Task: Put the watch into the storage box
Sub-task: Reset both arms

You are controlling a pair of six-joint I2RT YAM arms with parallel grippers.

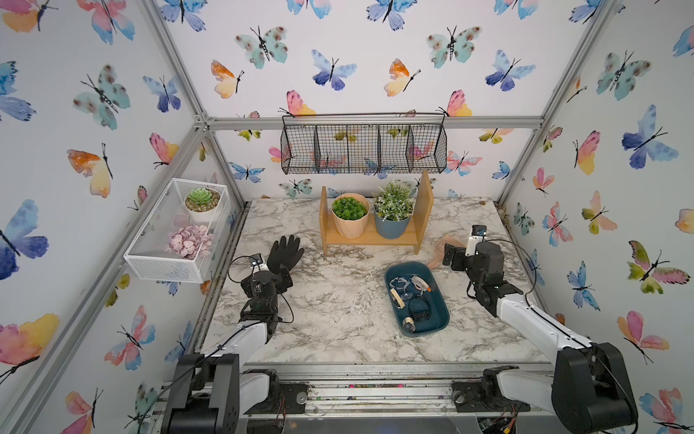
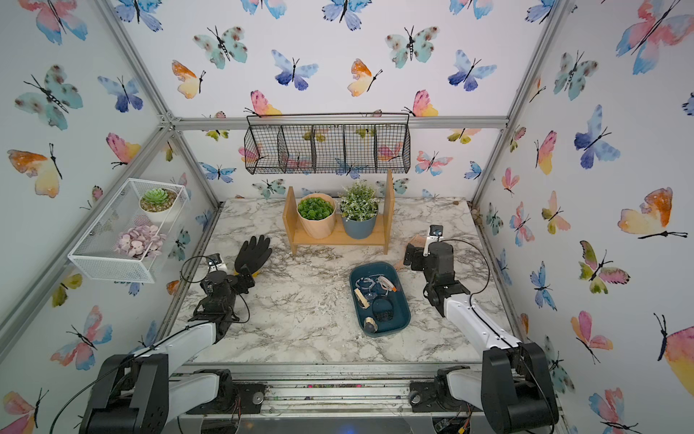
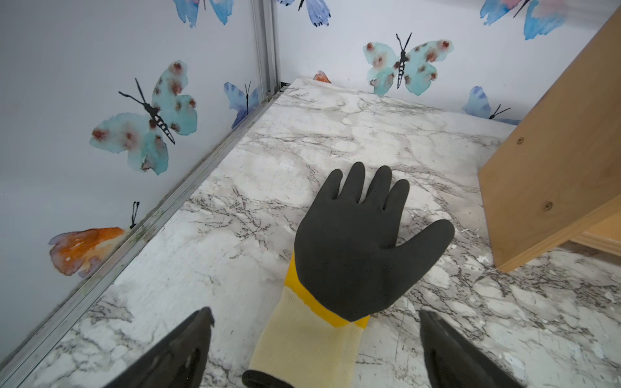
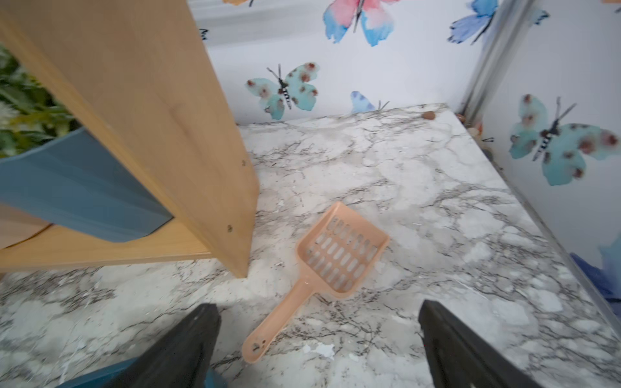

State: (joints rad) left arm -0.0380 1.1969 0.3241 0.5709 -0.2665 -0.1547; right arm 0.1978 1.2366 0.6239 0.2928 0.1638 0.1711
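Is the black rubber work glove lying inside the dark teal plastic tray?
No, the black rubber glove lies flat on the marble tabletop, apart from the teal tray.

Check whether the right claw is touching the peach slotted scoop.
Apart. The right wrist view shows bare marble tabletop on either side of the peach slotted scoop, between its handle and each of the open right claw's fingers.
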